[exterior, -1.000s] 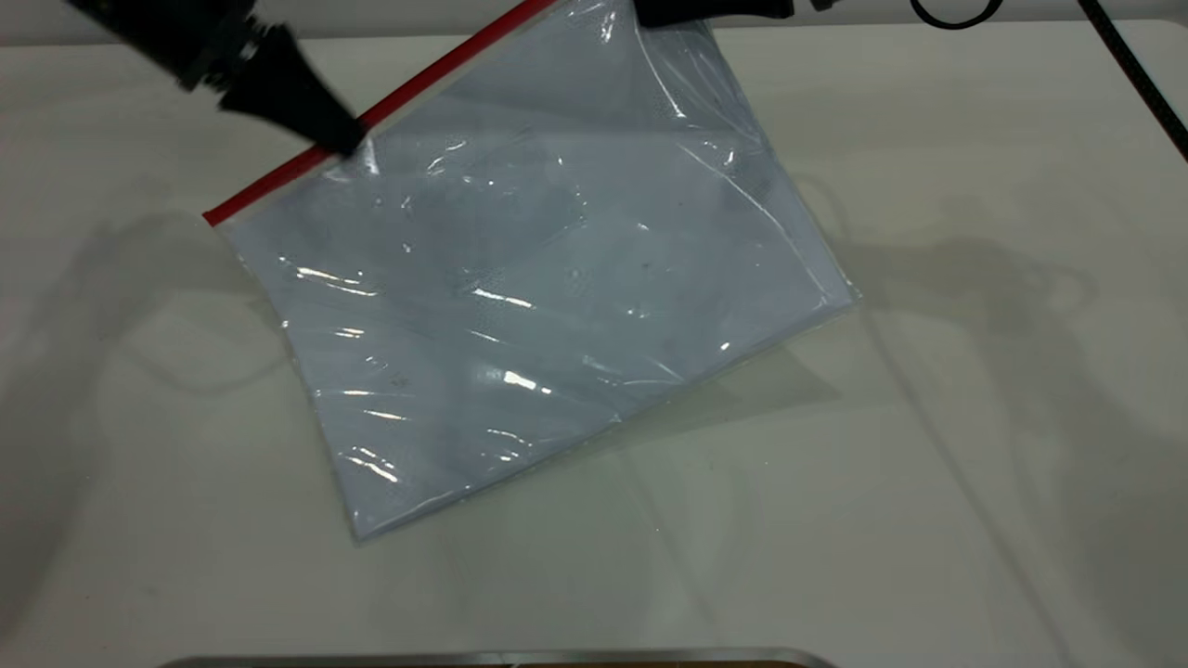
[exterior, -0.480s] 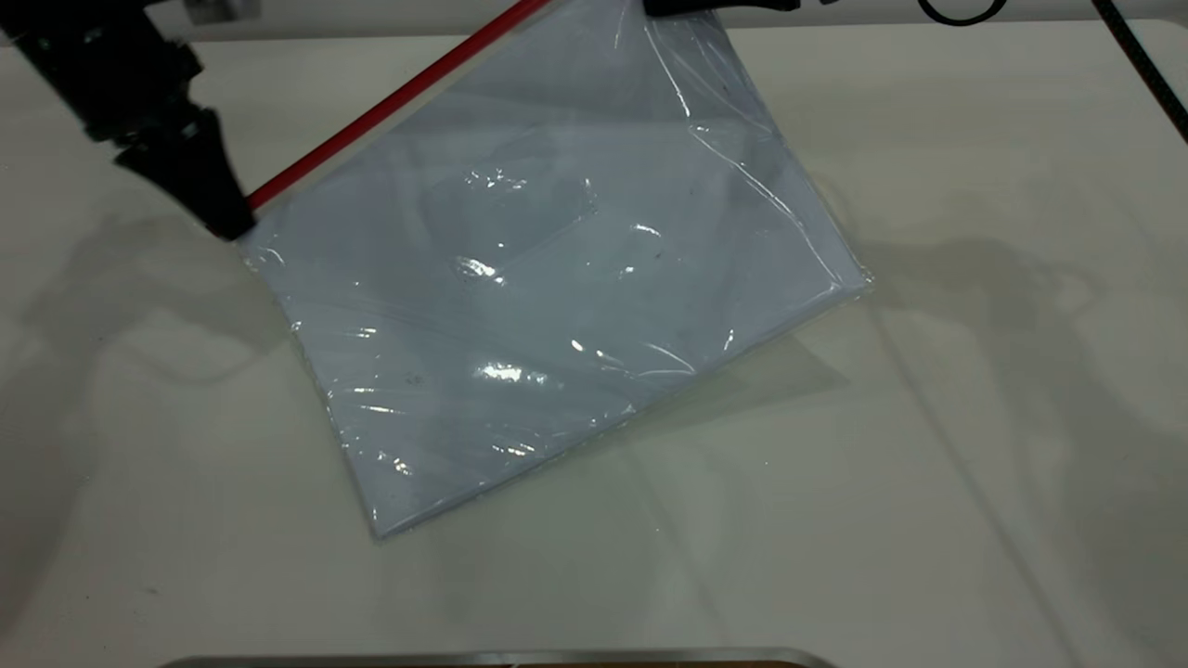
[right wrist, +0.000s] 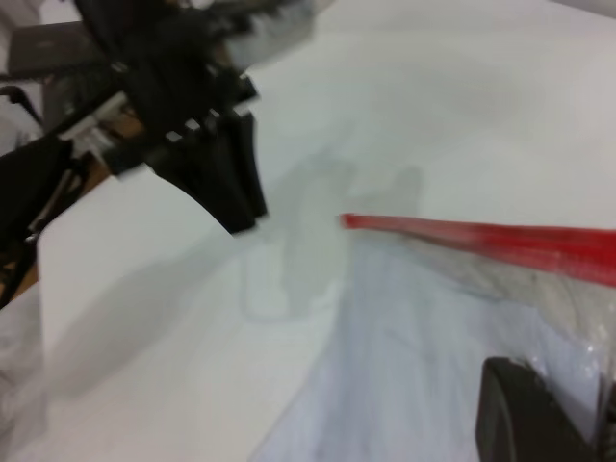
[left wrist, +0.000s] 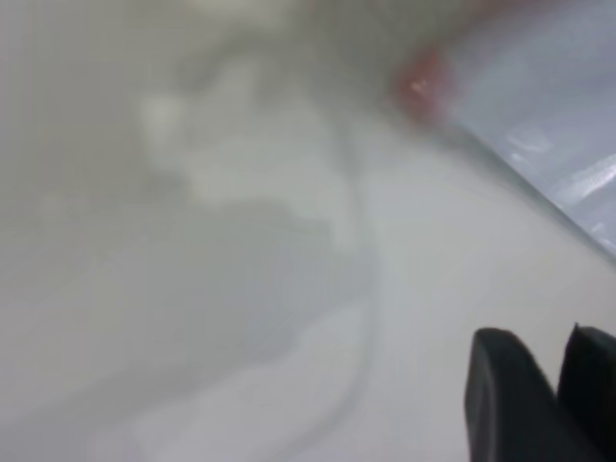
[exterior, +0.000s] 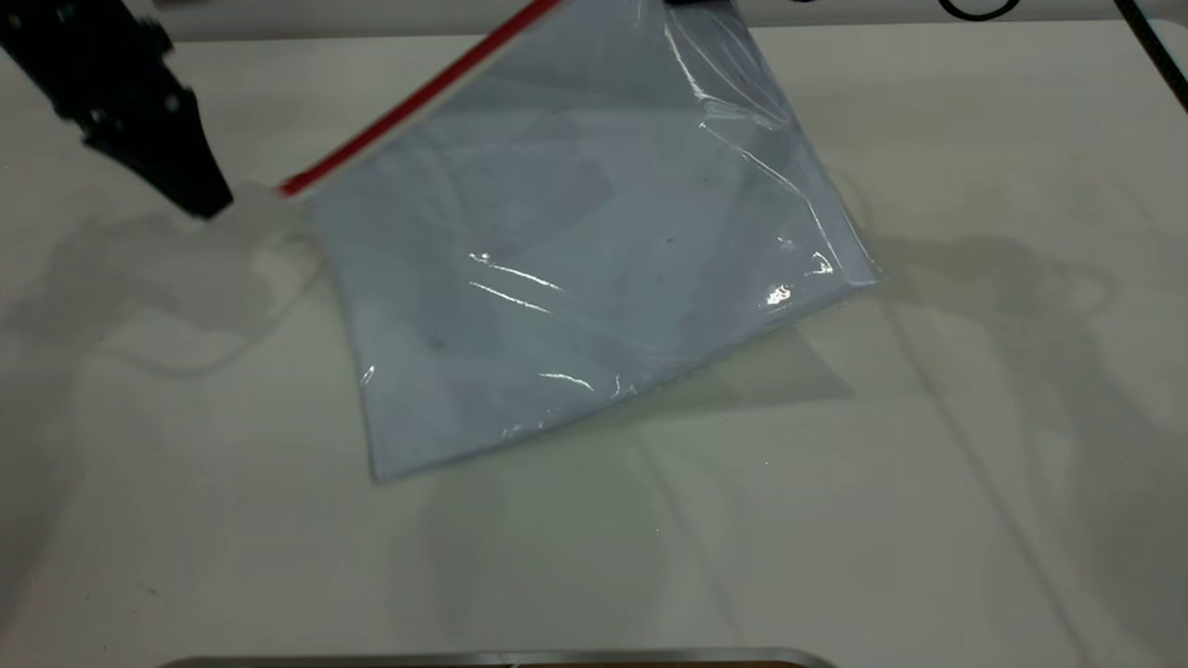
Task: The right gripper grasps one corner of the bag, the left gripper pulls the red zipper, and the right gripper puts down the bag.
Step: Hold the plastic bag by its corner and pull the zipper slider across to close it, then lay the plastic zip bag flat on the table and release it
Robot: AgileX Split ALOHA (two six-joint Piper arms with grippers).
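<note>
The bag (exterior: 575,260) is a clear pouch with a pale blue sheet inside. It hangs tilted from its top corner, with its low corner (exterior: 376,475) near the table. My right gripper (exterior: 691,3) is shut on that top corner at the upper frame edge. In the right wrist view, a right finger (right wrist: 529,414) lies against the plastic (right wrist: 414,366). The red zipper (exterior: 418,97) runs along the upper left edge and also shows in the right wrist view (right wrist: 500,241). My left gripper (exterior: 209,206) is opening and empty, just left of the zipper's end (exterior: 290,187). The left wrist view shows that end as a red blur (left wrist: 423,82).
The white table (exterior: 835,482) lies under the bag. A metal rim (exterior: 501,659) runs along the near edge. The right arm's black cable (exterior: 1155,46) trails at the top right. The left arm (right wrist: 144,87) shows beyond the bag in the right wrist view.
My left gripper slid left along the red zipper to its end and has come off it. The bag has swung a little right and risen.
</note>
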